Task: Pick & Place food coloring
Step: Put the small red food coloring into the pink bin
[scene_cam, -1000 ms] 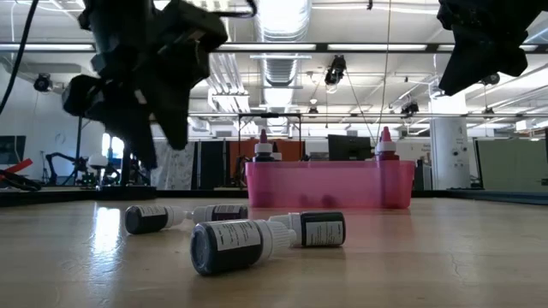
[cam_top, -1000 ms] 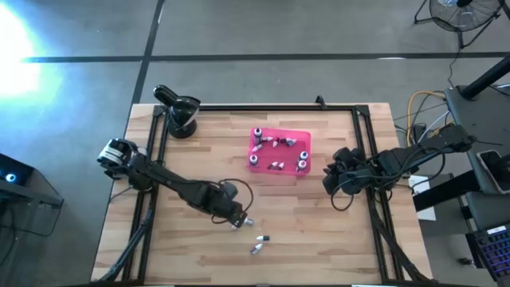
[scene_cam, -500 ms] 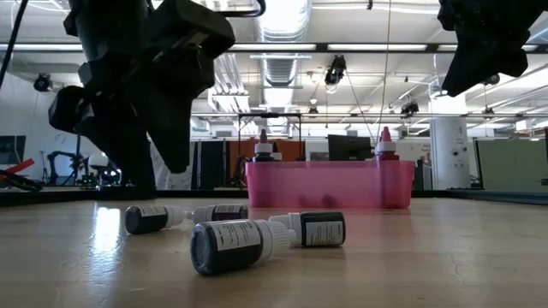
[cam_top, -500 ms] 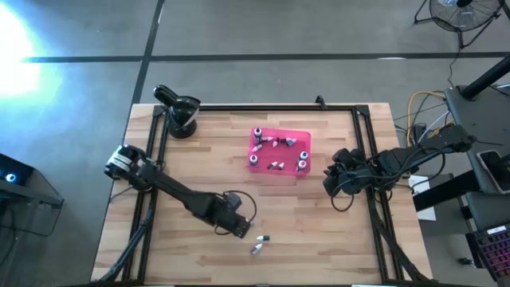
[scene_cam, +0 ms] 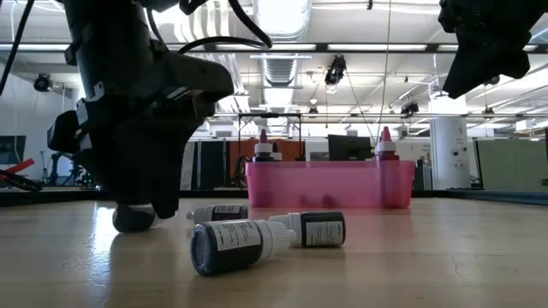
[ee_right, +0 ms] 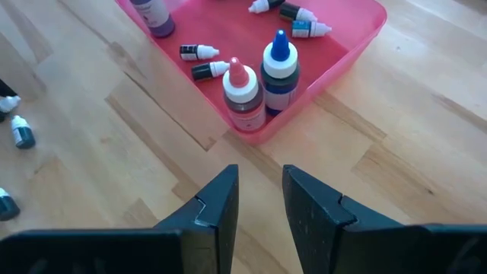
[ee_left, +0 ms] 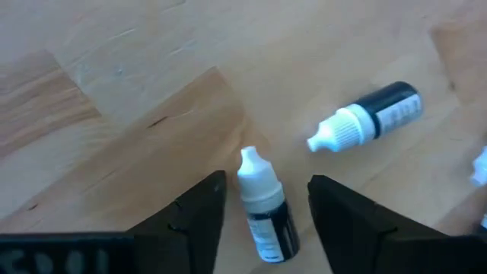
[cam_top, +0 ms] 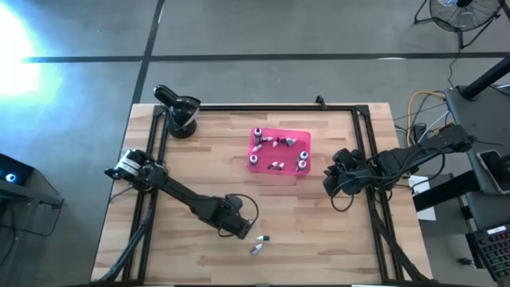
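Several small food coloring bottles lie on their sides on the wooden table near its front edge point(cam_top: 263, 237) point(scene_cam: 231, 245). One dark bottle with a white cap point(ee_left: 265, 207) lies between the fingers of my left gripper point(cam_top: 241, 229), which is open and points steeply down; a gap shows on each side of it. More food coloring lies and stands in the pink tray point(cam_top: 280, 177). My right gripper point(ee_right: 259, 202) hovers above the table beside the tray's right end, open by a narrow gap with nothing in it.
Another dark bottle point(ee_left: 373, 118) lies just beyond the one between the left fingers, and two more point(scene_cam: 312, 229) lie close by. Two taller bottles point(ee_right: 242, 95) stand upright in the tray's corner. A black frame rail point(cam_top: 239, 107) edges the table.
My left gripper has sunk toward the table and moved a little toward its near edge, coming down over the leftmost lying bottle until its fingers stand on either side of it. That bottle has shifted a little; the others have not moved.
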